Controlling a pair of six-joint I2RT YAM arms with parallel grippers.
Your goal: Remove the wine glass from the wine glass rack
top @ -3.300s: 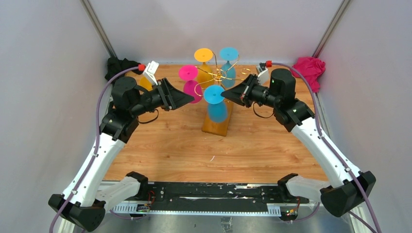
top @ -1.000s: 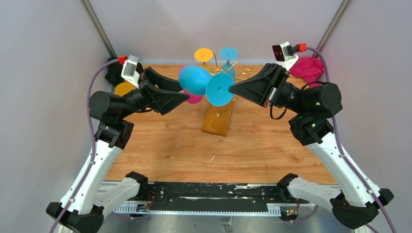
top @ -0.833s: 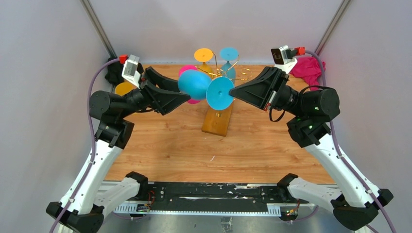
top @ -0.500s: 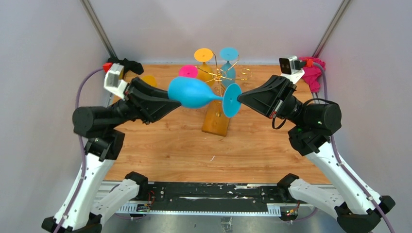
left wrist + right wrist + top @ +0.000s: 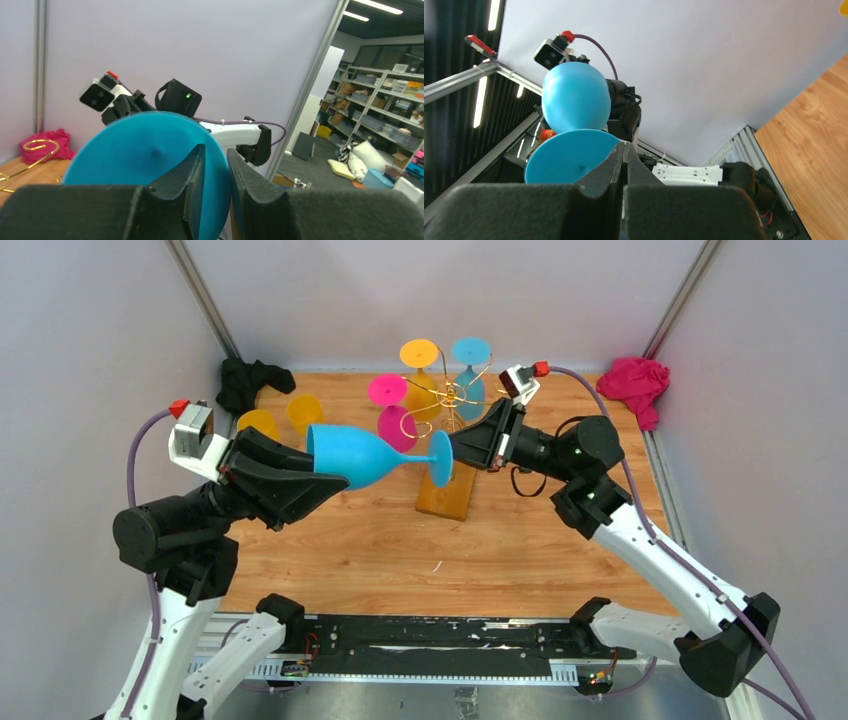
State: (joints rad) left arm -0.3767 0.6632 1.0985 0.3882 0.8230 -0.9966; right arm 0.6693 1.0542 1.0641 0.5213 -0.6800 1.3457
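Note:
The blue wine glass [image 5: 355, 455] lies sideways in the air, bowl to the left and foot to the right, in front of the gold wire wine glass rack [image 5: 450, 398] and apart from it. My left gripper [image 5: 332, 476] is closing on the bowl's rim; the left wrist view shows blue glass [image 5: 145, 150] between its fingers [image 5: 216, 170]. My right gripper [image 5: 455, 448] is shut, with its tips on the foot's edge. In the right wrist view the foot [image 5: 569, 155] faces the closed fingers [image 5: 625, 150] and its edge is pinched between them.
The rack's wooden base [image 5: 447, 490] stands mid-table. Pink [image 5: 390, 390], orange [image 5: 420, 352] and teal [image 5: 470, 350] glasses hang on it. Two yellow cups [image 5: 258, 422] sit at the back left by a black cloth [image 5: 245, 380]. A pink cloth [image 5: 640, 380] lies at the back right.
The left arm has drawn the blue glass leftward and higher, away from the rack. The right gripper has followed at the foot and its arm has risen higher.

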